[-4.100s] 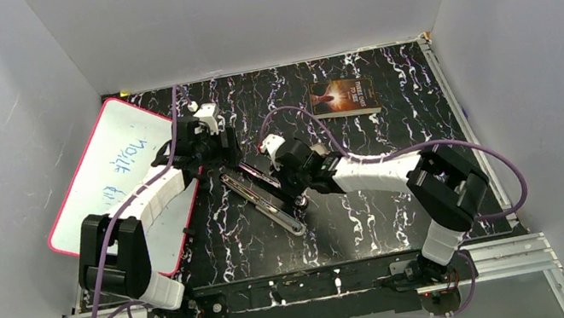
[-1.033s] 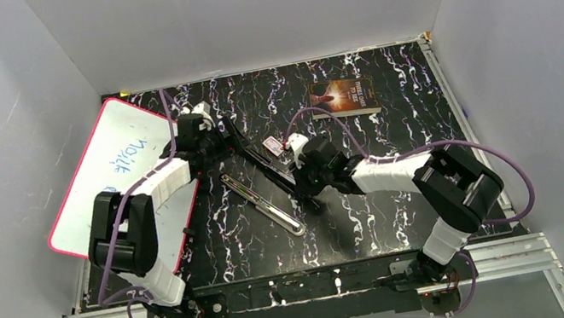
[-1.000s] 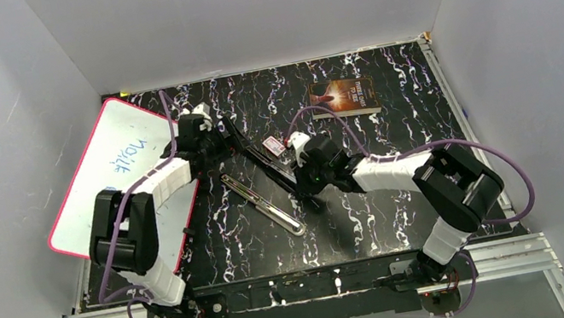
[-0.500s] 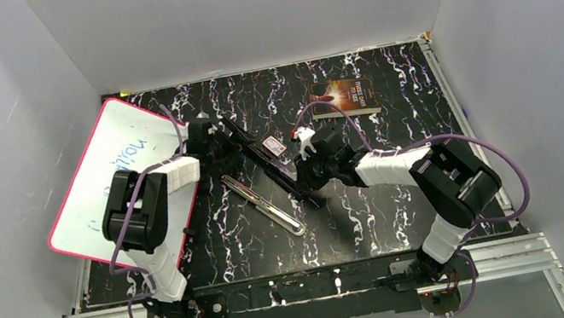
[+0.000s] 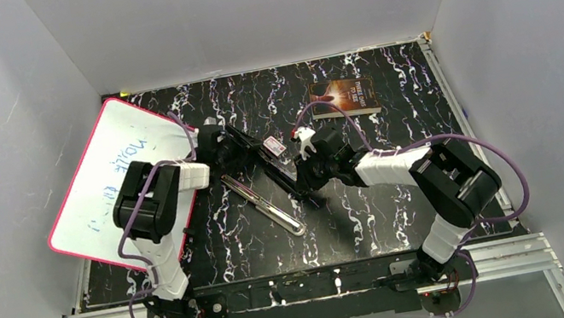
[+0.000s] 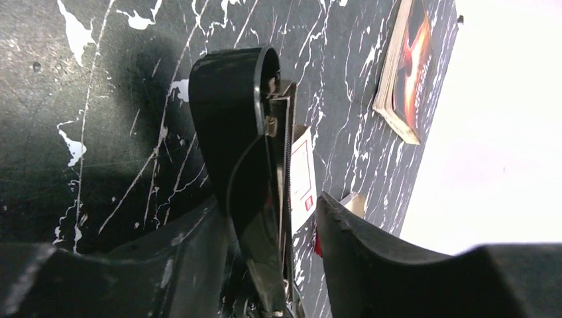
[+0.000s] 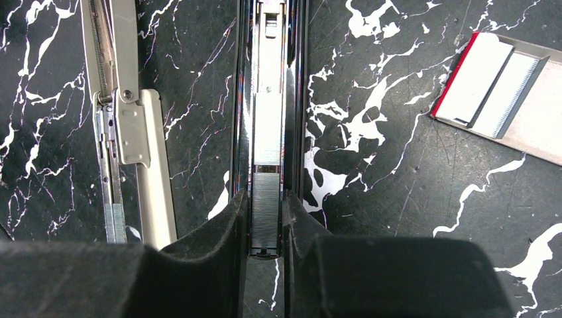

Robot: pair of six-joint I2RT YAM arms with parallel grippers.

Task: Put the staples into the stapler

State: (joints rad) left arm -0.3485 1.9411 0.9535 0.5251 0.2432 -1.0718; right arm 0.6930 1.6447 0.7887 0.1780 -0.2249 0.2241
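Where the right gripper (image 7: 265,199) clamps the magazine channel of the opened black plastic stapler (image 7: 299,79), the silvery strip of staples (image 7: 265,222) lies between its fingers, long axis straight ahead. Left gripper (image 6: 268,205): partly open, straddling the raised black lid (image 6: 228,99).

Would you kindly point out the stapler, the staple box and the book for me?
stapler (image 7: 296,86), right wrist view, on its black side rail.
staple box (image 7: 454,74), right wrist view, on its red edge.
book (image 5: 344,97), top external view, on the middle of its cover.
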